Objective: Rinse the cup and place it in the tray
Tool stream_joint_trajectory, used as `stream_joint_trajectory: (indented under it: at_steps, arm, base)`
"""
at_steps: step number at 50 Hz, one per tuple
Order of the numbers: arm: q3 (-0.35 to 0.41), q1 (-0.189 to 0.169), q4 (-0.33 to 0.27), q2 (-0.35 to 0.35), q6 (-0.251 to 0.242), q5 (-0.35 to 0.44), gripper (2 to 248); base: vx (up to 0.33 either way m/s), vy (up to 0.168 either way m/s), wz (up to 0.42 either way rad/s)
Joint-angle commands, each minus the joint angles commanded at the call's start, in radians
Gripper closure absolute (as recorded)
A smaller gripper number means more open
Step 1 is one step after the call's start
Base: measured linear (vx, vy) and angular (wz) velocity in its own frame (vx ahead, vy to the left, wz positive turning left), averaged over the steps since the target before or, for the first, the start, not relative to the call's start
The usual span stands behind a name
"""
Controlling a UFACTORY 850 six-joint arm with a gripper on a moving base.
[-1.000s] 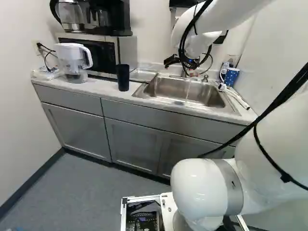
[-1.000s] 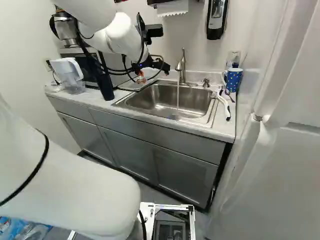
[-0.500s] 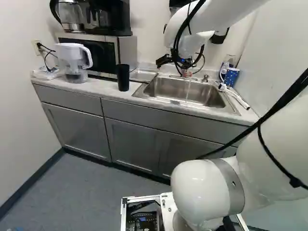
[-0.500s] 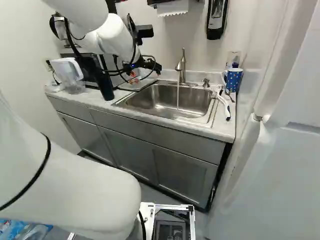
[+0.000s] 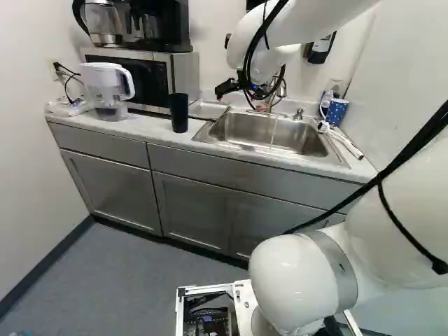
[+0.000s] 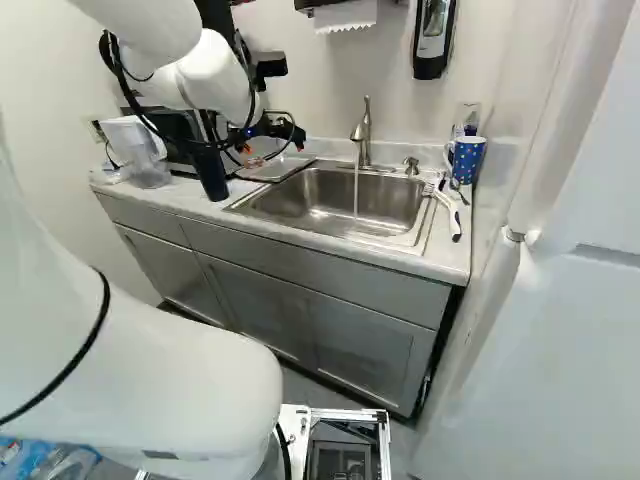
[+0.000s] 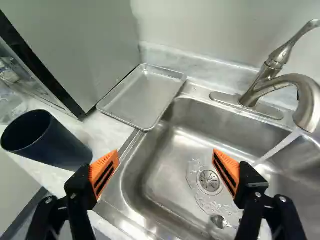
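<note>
Gripper [image 6: 270, 152]: one, black, two fingers spread wide apart, orange pads [image 7: 106, 167] facing each other across the gap. One finger is toward the cup, the other toward the basin.

Cup [image 7: 60, 150]: one, dark blue, upright on the counter [image 7: 107, 132], near the finger on its side and outward of it, mouth facing up.

Tray [image 7: 147, 92]: one, shallow, metal, rectangular, lying flat ahead of the gap between the fingers, a little toward the cup's side. One corner lies at the sink's rim; one long edge runs beside the microwave [image 7: 75, 45].

Sink [image 7: 162, 172]: one, steel, lying below the gap and reaching out past the basin-side finger.

Drain [image 7: 209, 181]: one, round, slotted, set in the basin floor, seen close by the basin-side finger's tip; wet ripples around it.

Faucet [image 7: 282, 82]: one, brushed metal, ahead of the basin-side finger and farther out, handle raised, spout over the basin.

Water [image 7: 281, 147]: one thin stream, running from the spout into the basin, beyond the basin-side finger.

Mug [image 6: 468, 160]: one, blue with pale dots, on the counter past the sink, well apart from the fingers on the basin side.

Pitcher [image 5: 108, 84]: one, clear with white top and handle, on the counter beyond the cup.
</note>
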Motion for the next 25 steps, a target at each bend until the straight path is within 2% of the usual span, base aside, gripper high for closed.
stream_joint_trajectory:
  at_steps: [25]
  arm:
    - [-0.009, 0.088, 0.0, -0.01, 0.0, 0.0, 3]
  base:
    - [0.0, 0.0, 0.0]
